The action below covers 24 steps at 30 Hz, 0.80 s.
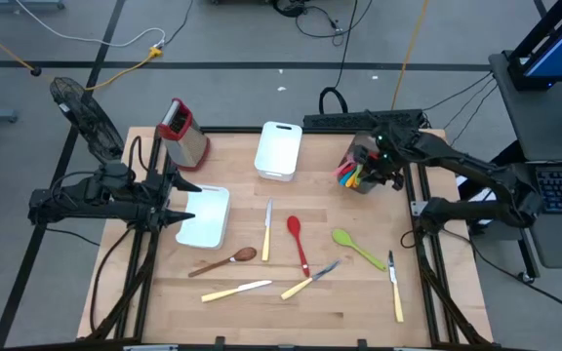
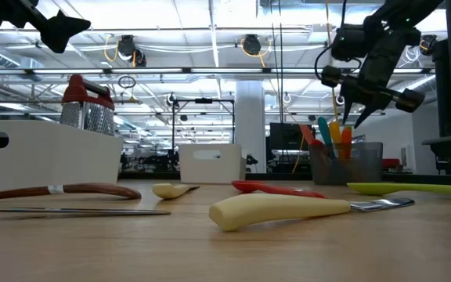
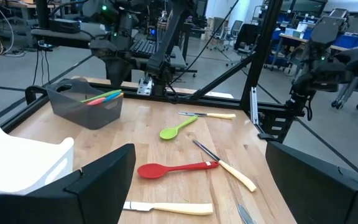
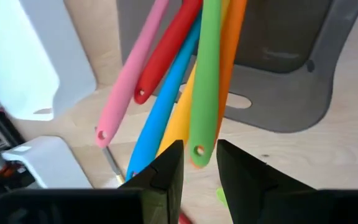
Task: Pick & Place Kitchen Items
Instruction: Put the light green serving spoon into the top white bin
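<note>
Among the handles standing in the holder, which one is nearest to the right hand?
The green handle: its end sits in the gap of the right hand, while the pink, red, blue and orange handles stand to the sides.

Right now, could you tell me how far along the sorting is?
Done: several coloured utensils stand in the grey holder. In hand: nothing yet; the right tool is part open near the green handle there. Left: seven items on the table, including the red spoon and green spoon. The left tool waits open.

Red spoon (image 1: 297,240), green spoon (image 1: 356,248), wooden spoon (image 1: 225,261), cream-handled knives (image 1: 234,290), white tubs (image 1: 278,149).
</note>
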Motion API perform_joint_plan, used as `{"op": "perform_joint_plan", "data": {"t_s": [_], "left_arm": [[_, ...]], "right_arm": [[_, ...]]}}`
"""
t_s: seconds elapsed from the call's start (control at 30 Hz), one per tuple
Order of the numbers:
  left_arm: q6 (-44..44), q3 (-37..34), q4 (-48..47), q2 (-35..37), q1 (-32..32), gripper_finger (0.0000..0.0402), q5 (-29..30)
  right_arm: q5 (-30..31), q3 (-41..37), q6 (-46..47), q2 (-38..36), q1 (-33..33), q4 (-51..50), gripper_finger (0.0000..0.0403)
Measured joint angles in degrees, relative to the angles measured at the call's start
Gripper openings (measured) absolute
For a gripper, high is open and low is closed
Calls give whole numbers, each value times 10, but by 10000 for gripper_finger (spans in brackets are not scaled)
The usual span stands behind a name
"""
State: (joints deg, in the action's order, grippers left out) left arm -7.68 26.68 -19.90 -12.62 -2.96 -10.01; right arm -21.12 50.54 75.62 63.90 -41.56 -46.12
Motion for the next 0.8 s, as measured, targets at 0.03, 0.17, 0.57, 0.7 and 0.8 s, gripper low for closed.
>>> {"op": "perform_joint_plan", "data": {"t_s": [0.03,0.17,0.57,0.7,0.8], "left_arm": [[0,0,0,0,0,367,0],[0,0,0,0,0,367,0],[0,0,0,0,0,367,0],[0,0,0,0,0,367,0],[0,0,0,0,0,367,0]], "right_arm": [[0,0,1,-8,0,0,89],[0,0,1,-46,10,9,89],[35,0,-46,-142,119,32,89],[61,0,-63,-156,168,37,89],[63,0,-81,-158,204,46,89]]}}
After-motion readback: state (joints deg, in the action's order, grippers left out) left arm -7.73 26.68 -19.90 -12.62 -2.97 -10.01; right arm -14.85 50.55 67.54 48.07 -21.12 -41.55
